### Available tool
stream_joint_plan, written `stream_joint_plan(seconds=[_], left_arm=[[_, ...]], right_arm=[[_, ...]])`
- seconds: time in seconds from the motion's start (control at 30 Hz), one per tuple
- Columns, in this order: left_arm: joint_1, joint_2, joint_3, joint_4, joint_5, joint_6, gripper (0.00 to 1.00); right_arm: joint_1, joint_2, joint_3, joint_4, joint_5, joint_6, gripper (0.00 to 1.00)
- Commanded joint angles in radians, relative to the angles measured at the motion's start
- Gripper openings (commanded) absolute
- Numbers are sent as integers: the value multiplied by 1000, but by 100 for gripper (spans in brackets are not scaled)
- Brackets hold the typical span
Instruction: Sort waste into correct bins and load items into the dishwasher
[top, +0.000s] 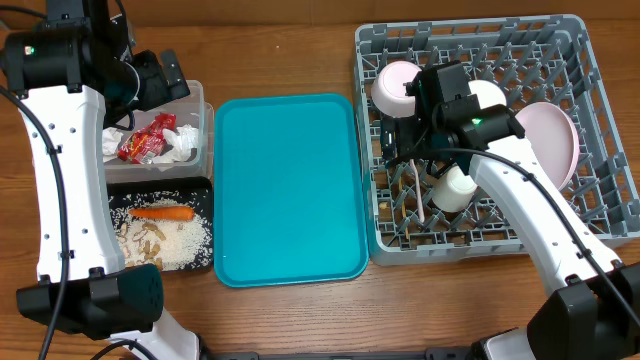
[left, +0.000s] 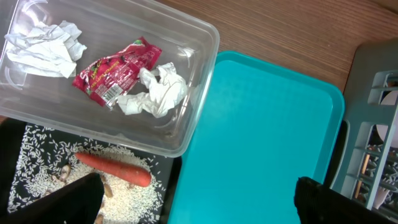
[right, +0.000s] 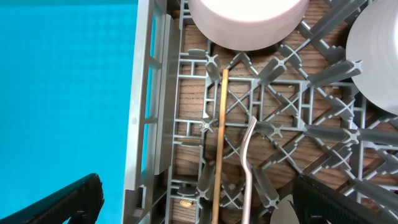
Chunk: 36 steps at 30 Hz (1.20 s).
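Between the fingertips of the right gripper (right: 205, 204), whose jaws stand spread wide with nothing in them, a thin wooden chopstick (right: 221, 137) lies along the lattice floor of the grey dish rack (right: 146, 124). Just beside it, on the side away from the rack wall, lies a white plastic fork (right: 247, 165). Ahead of these jaws a white bowl (right: 249, 22) sits among the pegs. A second pale dish (right: 376, 68) shows ahead of the far finger, and a small white cup (top: 455, 190) stands close by that finger. Farther off on the same side, a large pale plate (top: 550, 140) leans in the rack. Outside the other finger, past the rack wall, lies the flat teal tray (right: 62, 93).

The left gripper (left: 199, 205) hangs with its jaws likewise spread and empty, over the line where the teal tray meets the bins. Ahead of one of its fingers (left: 68, 202) is the clear plastic tub (left: 205, 87). It holds a red snack wrapper (left: 115, 73) with a crumpled white napkin (left: 158, 93) touching it and a second napkin (left: 43, 46) farther ahead. Right by that finger, the black tray (top: 207, 183) carries an orange carrot piece (left: 115, 169) lying on pale rice-like grains (left: 134, 194).
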Motion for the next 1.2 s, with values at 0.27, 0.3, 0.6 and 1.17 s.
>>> stream_joint_plan(seconds=[0.27, 0.3, 0.6, 1.17], left_arm=[[-2, -2, 13, 2, 4, 4, 100], [-2, -2, 13, 2, 4, 4, 100], [-2, -2, 13, 2, 4, 4, 100], [-2, -2, 13, 2, 4, 4, 100]], right_arm=[[-4, -22, 26, 3, -5, 2, 100], [-4, -22, 26, 3, -5, 2, 100], [-4, -35, 26, 3, -5, 2, 100], [-4, -304, 26, 3, -5, 2, 100]])
